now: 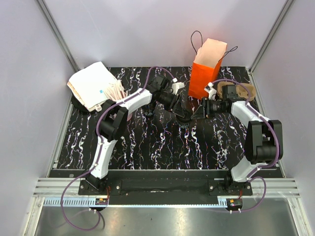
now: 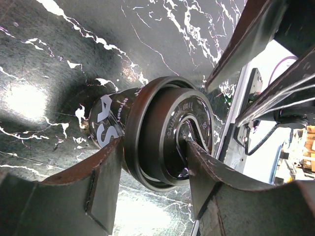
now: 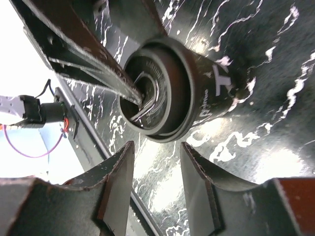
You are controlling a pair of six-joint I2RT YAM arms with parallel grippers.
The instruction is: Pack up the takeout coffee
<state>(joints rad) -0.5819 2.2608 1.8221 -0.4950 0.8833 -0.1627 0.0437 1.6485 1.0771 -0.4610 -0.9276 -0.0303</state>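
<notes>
Dull, dark left fingers (image 2: 101, 187) pinch the raised round lid rim of the takeout coffee (image 2: 147, 132), a black printed paper cup on the glossy marbled bench (image 2: 39, 59). The right fingers (image 3: 115, 182) stand spread just beside it.

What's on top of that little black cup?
A dark round lid closes the cup; the left gripper has one finger in its sunken top. What the cup holds is hidden under the lid.

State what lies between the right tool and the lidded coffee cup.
Nothing but bare table, as the right wrist view shows: the right tool is open, just short of the coffee cup.
</notes>
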